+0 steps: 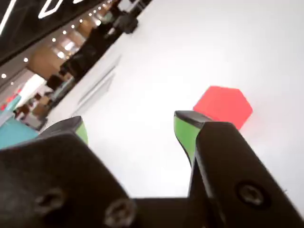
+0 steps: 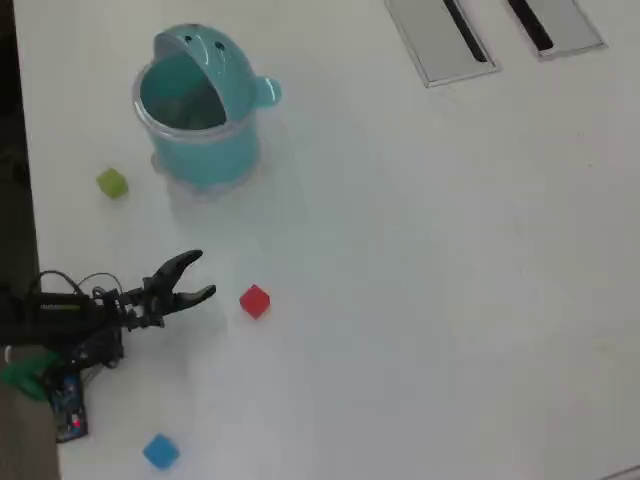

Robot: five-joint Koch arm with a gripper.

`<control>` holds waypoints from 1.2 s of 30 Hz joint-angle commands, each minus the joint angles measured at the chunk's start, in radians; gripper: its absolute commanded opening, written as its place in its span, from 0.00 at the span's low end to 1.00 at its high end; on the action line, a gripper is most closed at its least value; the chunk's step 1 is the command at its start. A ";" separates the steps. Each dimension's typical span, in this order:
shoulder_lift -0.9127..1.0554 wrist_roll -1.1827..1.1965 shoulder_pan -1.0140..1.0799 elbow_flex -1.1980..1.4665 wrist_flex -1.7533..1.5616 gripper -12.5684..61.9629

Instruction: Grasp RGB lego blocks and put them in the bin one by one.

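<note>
We've got the gripper (image 2: 205, 275) w/ jaws open, empty, red block (image 2: 254, 301) just right of the tips in overhead view, so risk is one tip nudging it away instead of straddling.

White table (image 2: 420, 300) carrying a bucket and three cubes.
Teal bucket (image 2: 200, 140), green cube (image 2: 112, 183), red cube (image 2: 254, 301), blue cube (image 2: 160, 451), two grey plates (image 2: 430, 45).

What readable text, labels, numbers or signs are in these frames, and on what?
None readable.
Bin: two dark dots on the hood, no lettering.
Red, yellow-green and blue blocks: plain faces.
Grey slotted plates: no markings visible.
Gripper: no label seen.
Wrist view background: bright white strokes at top left, cut off and blurred, unreadable.
</note>
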 commanded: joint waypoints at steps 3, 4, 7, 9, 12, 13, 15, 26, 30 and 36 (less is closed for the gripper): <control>0.067 -0.112 0.002 0.060 -0.089 0.63; 0.067 -0.123 0.005 0.058 -0.089 0.62; 0.067 -0.169 0.011 0.054 -0.087 0.62; 0.066 -0.222 0.011 0.051 -0.083 0.62; 0.067 -0.310 0.011 0.040 -0.071 0.62; 0.066 -0.339 0.011 0.035 -0.066 0.62; 0.067 -0.400 0.011 0.029 -0.055 0.62; 0.052 -0.614 0.008 -0.091 0.153 0.62; 0.014 -0.689 0.014 -0.123 0.175 0.62; -0.106 -0.785 0.063 -0.229 0.218 0.62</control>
